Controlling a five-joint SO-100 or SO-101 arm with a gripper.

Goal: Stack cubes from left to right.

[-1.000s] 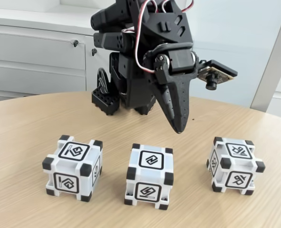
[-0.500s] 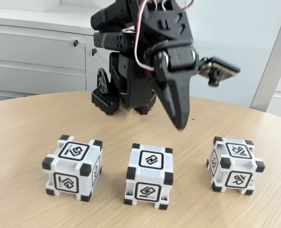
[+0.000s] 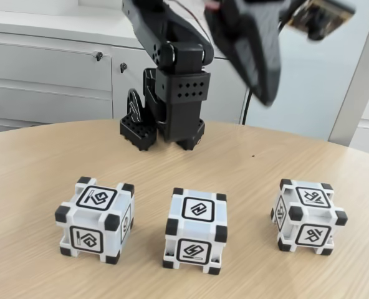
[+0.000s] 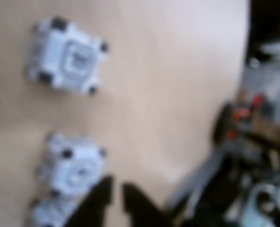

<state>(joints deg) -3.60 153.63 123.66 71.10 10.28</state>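
Three cubes (image 3: 196, 230) sit in a row on the table (image 3: 35, 162), none stacked — the gripper (image 4: 115, 195) hangs high, fingertips slightly parted, holding nothing — and these look light, rigid plastic, best pinched across opposite flat faces.

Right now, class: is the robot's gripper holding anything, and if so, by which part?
Nothing is held. The gripper hangs in the air well above the table, and all three cubes sit untouched on it.
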